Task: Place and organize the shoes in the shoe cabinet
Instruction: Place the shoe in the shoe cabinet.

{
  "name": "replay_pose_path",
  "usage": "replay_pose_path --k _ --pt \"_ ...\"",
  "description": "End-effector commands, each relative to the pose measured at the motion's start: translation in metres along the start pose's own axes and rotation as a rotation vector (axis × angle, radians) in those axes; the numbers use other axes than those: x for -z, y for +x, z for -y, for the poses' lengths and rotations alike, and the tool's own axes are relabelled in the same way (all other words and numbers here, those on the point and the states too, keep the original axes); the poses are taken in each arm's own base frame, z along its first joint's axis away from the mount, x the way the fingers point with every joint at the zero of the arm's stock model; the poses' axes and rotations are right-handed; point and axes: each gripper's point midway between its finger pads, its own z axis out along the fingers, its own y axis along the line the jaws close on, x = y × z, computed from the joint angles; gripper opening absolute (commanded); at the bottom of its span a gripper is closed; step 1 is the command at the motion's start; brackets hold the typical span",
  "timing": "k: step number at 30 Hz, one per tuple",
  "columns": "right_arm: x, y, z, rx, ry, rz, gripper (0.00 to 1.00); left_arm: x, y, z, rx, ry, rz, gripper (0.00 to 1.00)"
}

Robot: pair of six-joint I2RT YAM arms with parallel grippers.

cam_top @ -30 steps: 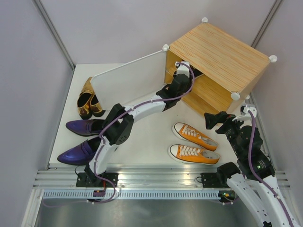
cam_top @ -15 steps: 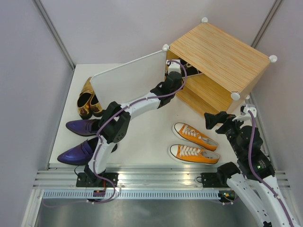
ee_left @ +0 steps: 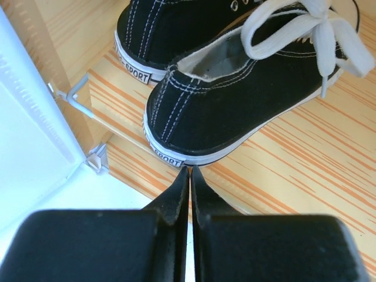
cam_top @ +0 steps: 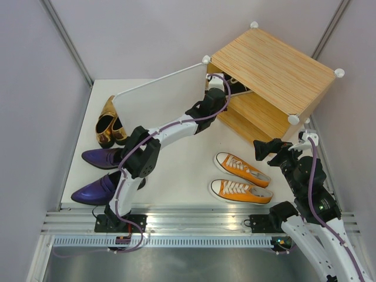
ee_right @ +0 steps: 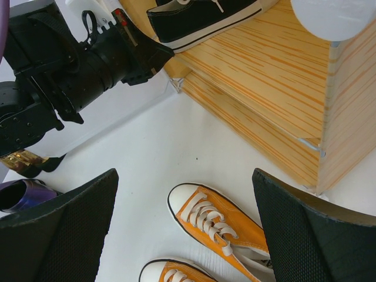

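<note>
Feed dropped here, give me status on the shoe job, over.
Left gripper shut, empty, at black sneaker heel on cabinet shelf. Right gripper open above orange sneakers. Door open, left arm at opening.

A robotics lab test cell, folks: bare grey panel walls point(cam_top: 35, 88) box in a small white table point(cam_top: 182, 170), and along the bottom of the frame an aluminium rail point(cam_top: 194, 220) carries the left arm's base point(cam_top: 119, 223) and the right arm's base point(cam_top: 264, 223), bolted down.

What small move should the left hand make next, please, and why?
Probably a gentle push forward: the left hand is shut and empty, its tips just behind the heel of the nearer black sneaker, which sits at the front edge of the shelf of the shoe cabinet. That should seat it deeper beside the other black sneaker.
</note>
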Motion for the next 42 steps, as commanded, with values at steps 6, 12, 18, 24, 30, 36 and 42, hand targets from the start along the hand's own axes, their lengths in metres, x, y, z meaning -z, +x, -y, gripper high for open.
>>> replay_pose_path --k 6,12,18,24,30,36,42 --pt "0.001 -0.008 -0.007 -0.003 -0.034 0.037 0.98 0.020 -0.024 0.042 -0.016 0.157 0.053 0.21" --pt "0.002 -0.008 -0.007 -0.005 -0.036 0.040 0.98 0.033 -0.023 0.049 -0.052 0.203 0.063 0.42" --pt "0.003 -0.009 -0.007 -0.006 -0.037 0.043 0.98 0.042 -0.019 0.050 -0.107 0.273 0.062 0.70" --pt "0.002 -0.009 -0.006 -0.006 -0.031 0.044 0.98 0.054 -0.028 0.026 -0.053 0.286 0.046 0.73" --pt "0.003 -0.010 -0.005 -0.007 -0.029 0.050 0.98 0.068 -0.049 -0.009 0.014 0.282 0.078 0.56" --pt "0.003 -0.010 -0.006 -0.006 -0.031 0.051 0.98 0.057 -0.066 -0.030 0.031 0.223 0.096 0.45" --pt "0.004 -0.011 -0.006 -0.008 -0.031 0.054 0.98 0.032 -0.065 -0.023 0.027 0.229 0.075 0.39"
